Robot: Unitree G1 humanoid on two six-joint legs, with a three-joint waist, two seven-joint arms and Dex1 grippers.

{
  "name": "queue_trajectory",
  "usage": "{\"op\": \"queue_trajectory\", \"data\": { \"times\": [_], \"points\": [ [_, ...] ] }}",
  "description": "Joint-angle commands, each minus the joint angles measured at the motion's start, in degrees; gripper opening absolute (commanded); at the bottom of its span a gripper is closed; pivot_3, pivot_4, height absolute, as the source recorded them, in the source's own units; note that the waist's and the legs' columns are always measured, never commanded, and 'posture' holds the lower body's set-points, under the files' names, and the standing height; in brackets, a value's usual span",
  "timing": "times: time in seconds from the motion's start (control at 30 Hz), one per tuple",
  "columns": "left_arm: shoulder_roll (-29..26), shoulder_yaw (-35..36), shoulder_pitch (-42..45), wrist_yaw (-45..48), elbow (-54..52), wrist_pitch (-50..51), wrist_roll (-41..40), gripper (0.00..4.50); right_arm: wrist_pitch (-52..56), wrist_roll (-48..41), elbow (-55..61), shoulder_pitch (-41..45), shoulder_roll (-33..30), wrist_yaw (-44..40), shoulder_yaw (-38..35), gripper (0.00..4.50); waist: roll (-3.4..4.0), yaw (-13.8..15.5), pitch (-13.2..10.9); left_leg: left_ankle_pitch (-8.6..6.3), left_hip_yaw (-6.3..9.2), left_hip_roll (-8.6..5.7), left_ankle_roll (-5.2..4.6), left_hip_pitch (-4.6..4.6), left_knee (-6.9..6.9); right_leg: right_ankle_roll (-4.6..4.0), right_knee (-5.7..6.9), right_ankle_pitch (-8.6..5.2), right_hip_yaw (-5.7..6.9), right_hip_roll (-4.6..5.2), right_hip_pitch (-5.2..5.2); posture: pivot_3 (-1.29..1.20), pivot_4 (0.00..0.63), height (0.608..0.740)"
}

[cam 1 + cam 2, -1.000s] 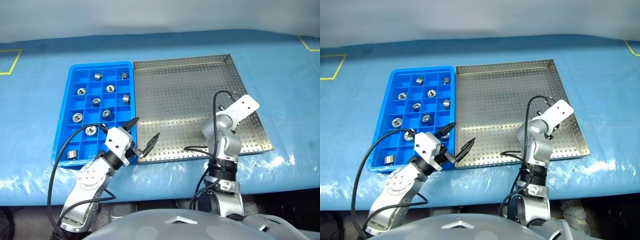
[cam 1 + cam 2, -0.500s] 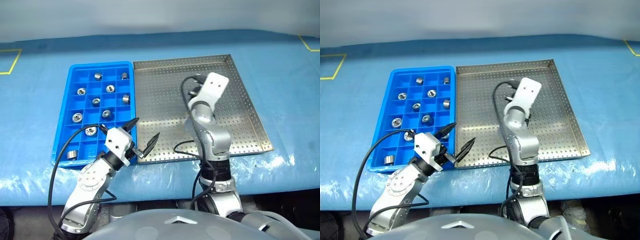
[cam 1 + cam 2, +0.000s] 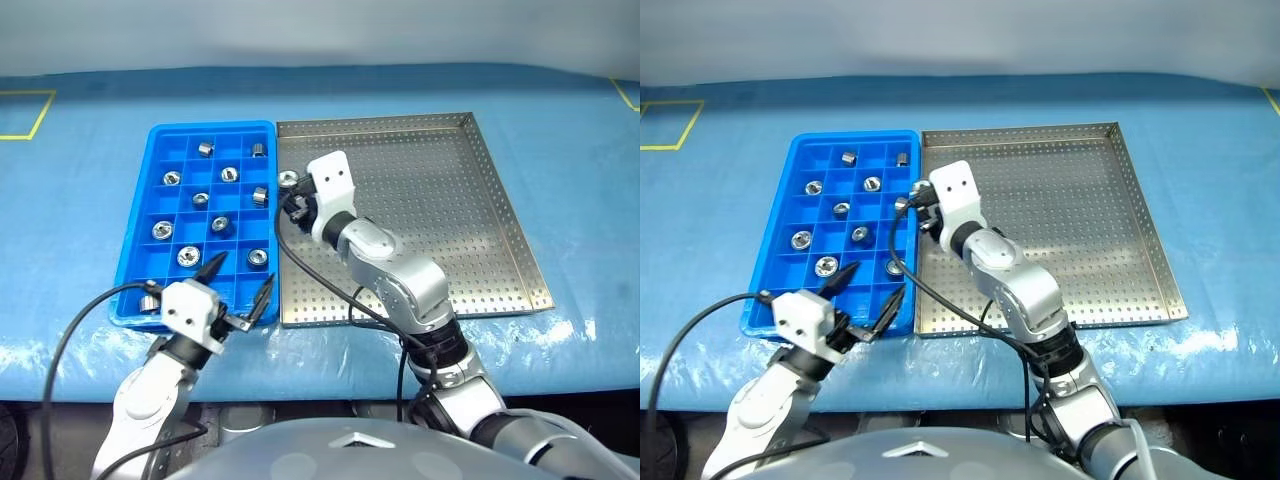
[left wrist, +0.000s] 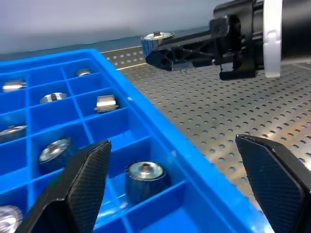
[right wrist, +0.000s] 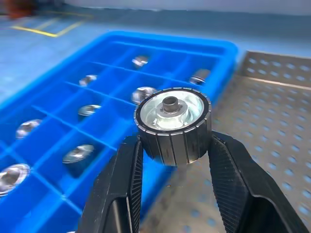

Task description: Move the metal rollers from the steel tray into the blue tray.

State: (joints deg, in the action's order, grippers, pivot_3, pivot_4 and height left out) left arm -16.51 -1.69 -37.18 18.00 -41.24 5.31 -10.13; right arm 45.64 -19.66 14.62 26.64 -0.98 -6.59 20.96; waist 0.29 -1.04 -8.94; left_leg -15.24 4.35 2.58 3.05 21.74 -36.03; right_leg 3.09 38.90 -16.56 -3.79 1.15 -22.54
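Holding one of the metal rollers [image 5: 172, 125] between its two black fingers [image 5: 124, 189], the right tool [image 3: 293, 190] hangs over the seam where the blue tray [image 3: 137, 238] meets the steel tray [image 3: 480, 230], near the far end of the blue tray. The gripped roller is clamped by its ribbed side wall, so its short axis runs crosswise to the fingers and its flat face with the central hole looks back toward the wrist camera; from the head views it reads only as a small silver spot at the fingertips, its bore too small to make out. Other rollers lie in separate compartments of the blue tray, most with the holed face turned up, though the one nearest the steel tray's far corner seems to lie on its side; the exact count is hard to settle because the left arm's cable and body cover the near-left corner of the blue tray. The left tool [image 3: 238, 292] stands wide apart and empty over the near edge of the blue tray, close to its corner beside the steel tray. What shows of the steel tray's perforated floor carries no roller, but the right arm hides a strip of it. Both trays sit side by side on the blue-covered table [image 3: 580, 180].
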Motion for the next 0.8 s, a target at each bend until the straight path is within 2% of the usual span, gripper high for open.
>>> {"op": "queue_trajectory", "data": {
  "times": [0.03, 0.1, 0.27, 0.47, 0.67, 0.8],
  "points": [
    [1.36, 1.81, -3.27, -1.79, -4.18, -3.0, 0.66, 4.5, -0.48, -4.02, 0.66, 1.95, -0.85, -11.15, 2.53, 1.61, -0.05, 0.73, -0.02, 0.0, 0.0, -0.01, 0.0, 0.0, 0.0, 0.0, -0.02, 0.0, 0.01, 0.01, 0.01, 0.25, 0.15, 0.74],
    [2.49, 2.51, -5.82, -2.83, -5.15, -4.21, 1.32, 4.5, -1.44, -6.31, 0.2, 2.2, -2.27, -18.83, 4.21, 1.61, -0.25, 1.59, -0.08, 0.0, 0.02, -0.02, 0.0, 0.0, -0.01, 0.0, -0.06, 0.0, 0.05, 0.02, 0.04, 0.27, 0.15, 0.74],
    [4.27, 3.14, -12.57, -2.97, -5.26, -8.29, 1.87, 4.5, -3.92, -3.23, -4.35, 3.36, -5.04, -27.85, 10.95, 1.61, -0.4, 3.07, -0.12, 0.0, 0.03, -0.02, 0.0, 0.0, -0.02, -0.02, -0.09, -0.01, 0.08, 0.03, 0.07, 0.31, 0.15, 0.74],
    [3.68, 2.47, -17.56, -1.19, -4.4, -12.49, 1.93, 4.5, -7.24, 0.3, -9.93, 3.72, -3.45, -31.32, 13.89, 1.61, -0.46, 3.76, -0.16, 0.0, 0.08, 0.01, 0.0, -0.01, -0.01, -0.11, -0.07, -0.08, 0.14, -0.02, 0.05, 0.34, 0.15, 0.74],
    [3.69, 2.33, -17.19, -1.24, -3.92, -13.16, 2.35, 4.5, -6.9, 3.18, -13.91, 3.3, -2.89, -31.49, 13.36, 1.61, -0.5, 4.66, -0.17, 0.0, 0.07, 0.0, 0.0, -0.01, -0.01, -0.11, -0.07, -0.09, 0.14, -0.02, 0.04, 0.34, 0.15, 0.74],
    [3.14, 2.0, -16.23, -0.45, -3.71, -13.04, 2.26, 4.5, -4.72, 3.19, -11.9, 2.91, -4.46, -31.98, 11.67, 3.02, -0.49, 5.37, -0.16, 0.0, 0.07, 0.0, 0.0, -0.03, -0.01, -0.11, -0.07, -0.09, 0.14, -0.02, 0.06, 0.34, 0.15, 0.74]
  ]
}}
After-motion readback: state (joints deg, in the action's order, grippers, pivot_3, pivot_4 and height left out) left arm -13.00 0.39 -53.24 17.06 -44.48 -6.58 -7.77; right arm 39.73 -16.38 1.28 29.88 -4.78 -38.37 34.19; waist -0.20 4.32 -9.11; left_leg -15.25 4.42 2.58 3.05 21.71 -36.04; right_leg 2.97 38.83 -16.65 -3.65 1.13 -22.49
